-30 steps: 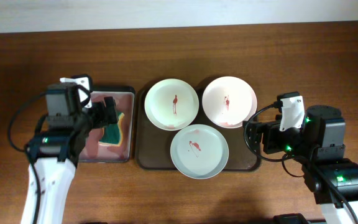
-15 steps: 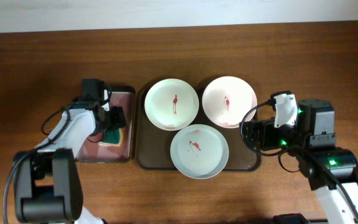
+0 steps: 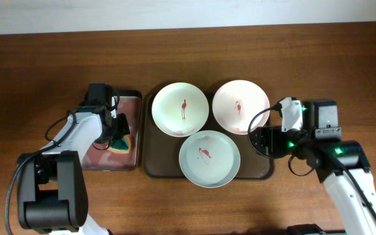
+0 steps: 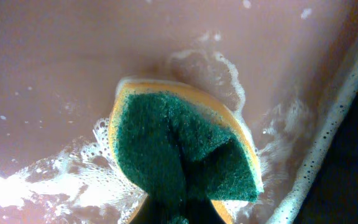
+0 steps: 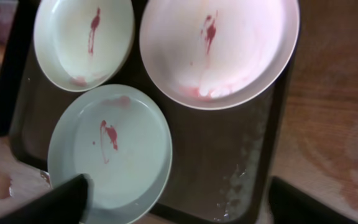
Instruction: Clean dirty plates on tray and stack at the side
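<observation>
Left arm (image 3: pixel 77 127) reaches into the small tray (image 3: pixel 103 160); right arm (image 3: pixel 318 140) is moving above the tray's (image 3: pixel 155 166) right end.
My left fingers (image 3: pixel 119 125) pinch the soapy sponge (image 4: pixel 179 149). The tray lies long-axis left-right on the table (image 3: pixel 240 202), holding three smeared plates (image 3: pixel 180 109). My right fingers (image 5: pixel 61 199) are spread apart.

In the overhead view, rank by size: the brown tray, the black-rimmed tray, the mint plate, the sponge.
Largest first:
1. dark brown rectangular tray
2. narrow black-rimmed pinkish tray
3. pale mint-green round plate
4. green-and-yellow sponge

table (image 3: pixel 240 59): brown wood grain, my work surface.
brown tray (image 3: pixel 158 160): flat on table, centre.
small tray (image 3: pixel 103 158): black rim, pinkish inside; just beside brown tray, at its 9 o'clock.
</observation>
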